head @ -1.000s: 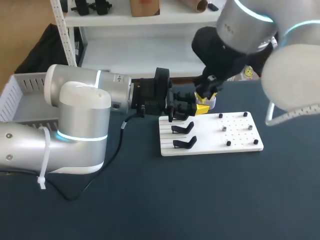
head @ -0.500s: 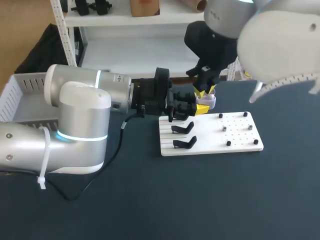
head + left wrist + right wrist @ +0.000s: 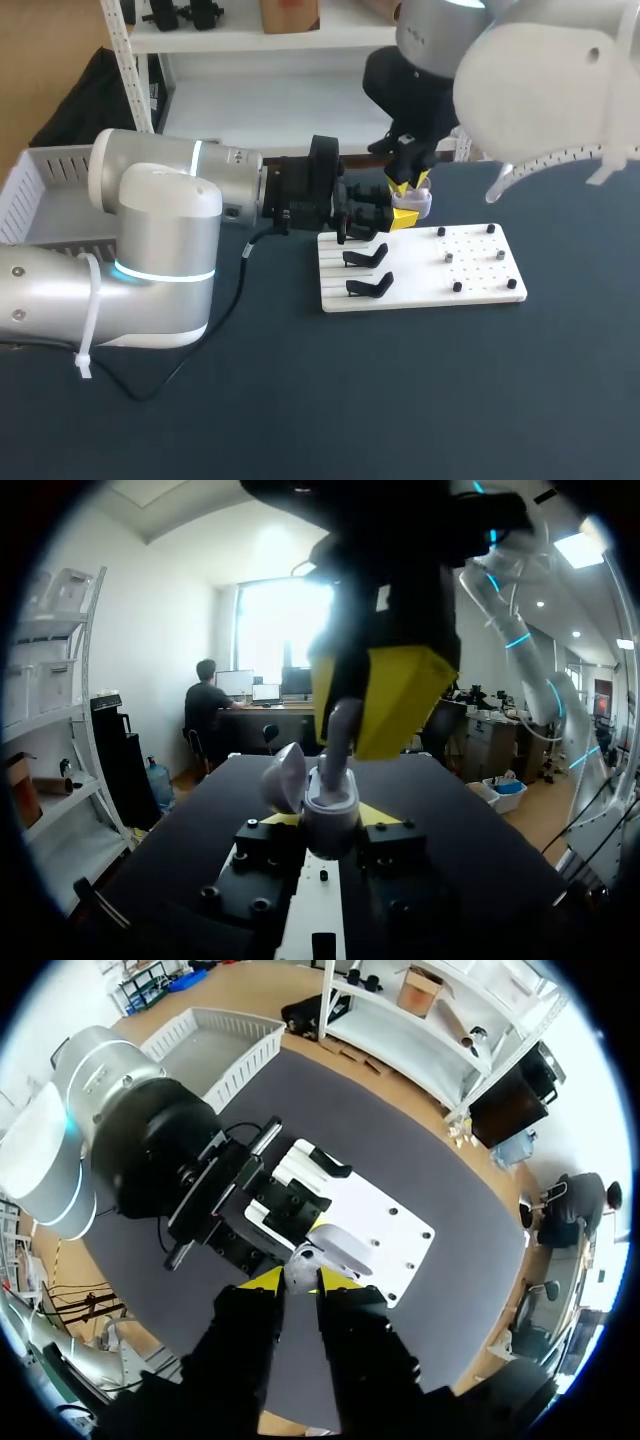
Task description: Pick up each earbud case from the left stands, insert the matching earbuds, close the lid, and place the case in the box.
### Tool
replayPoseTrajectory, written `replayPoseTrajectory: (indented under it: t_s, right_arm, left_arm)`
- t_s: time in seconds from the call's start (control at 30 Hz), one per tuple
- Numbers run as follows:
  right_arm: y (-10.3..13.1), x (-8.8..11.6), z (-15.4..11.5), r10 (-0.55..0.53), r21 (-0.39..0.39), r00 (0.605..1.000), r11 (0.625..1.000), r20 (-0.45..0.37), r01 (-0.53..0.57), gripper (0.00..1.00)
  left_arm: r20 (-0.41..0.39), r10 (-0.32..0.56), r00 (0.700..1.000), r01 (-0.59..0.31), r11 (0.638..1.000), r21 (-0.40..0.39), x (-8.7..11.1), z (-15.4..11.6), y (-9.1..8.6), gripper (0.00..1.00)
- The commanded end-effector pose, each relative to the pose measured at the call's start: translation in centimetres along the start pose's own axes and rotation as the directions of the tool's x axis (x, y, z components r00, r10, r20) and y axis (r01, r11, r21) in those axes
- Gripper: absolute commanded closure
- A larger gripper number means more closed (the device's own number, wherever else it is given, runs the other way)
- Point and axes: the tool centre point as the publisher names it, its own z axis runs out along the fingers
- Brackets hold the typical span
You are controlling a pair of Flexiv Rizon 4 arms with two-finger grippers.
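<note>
1 earbud case [image 3: 419, 203], lid open, sits upper middle of the head view, clamped in the left gripper [image 3: 398, 216]. The right gripper [image 3: 407, 181] pinches an earbud [image 3: 338, 735] above it. Probably light, slippery plastic: hold the body's sides, not the lid.

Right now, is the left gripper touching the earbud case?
Touching. Left wrist view: the left gripper clamps the earbud case, yellow tips against both sides.

At the frame's left, the left arm [image 3: 150, 240] is fat silver-grey tubing with white caps and a glowing cyan ring. A white zip tie [image 3: 88, 320] circles its lowest link, and a black cable [image 3: 235, 300] trails from the wrist. The right arm [image 3: 540, 90], upper right, matches. The left gripper [image 3: 400, 216] and right gripper [image 3: 405, 184] are black, yellow-tipped.
</note>
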Motion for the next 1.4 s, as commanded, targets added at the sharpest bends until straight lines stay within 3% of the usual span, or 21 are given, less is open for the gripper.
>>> replayPoseTrajectory:
  t_s: [0.03, 1.4]
  right_arm:
    - [-0.1, 0.0, 0.2, 0.001, 0.002, 1.000, 1.000, -0.003, -0.001, 1.00]
    - [-0.4, 0.2, 1.5, -0.003, -0.003, 1.000, 1.000, -0.013, 0.003, 1.00]
  left_arm:
    - [0.003, 0.001, 1.000, -0.001, 1.000, -0.006, 0.1, 0.1, -0.1, 1.00]
    - [0.003, 0.001, 1.000, -0.001, 1.000, -0.006, 0.1, 0.1, -0.1, 1.00]
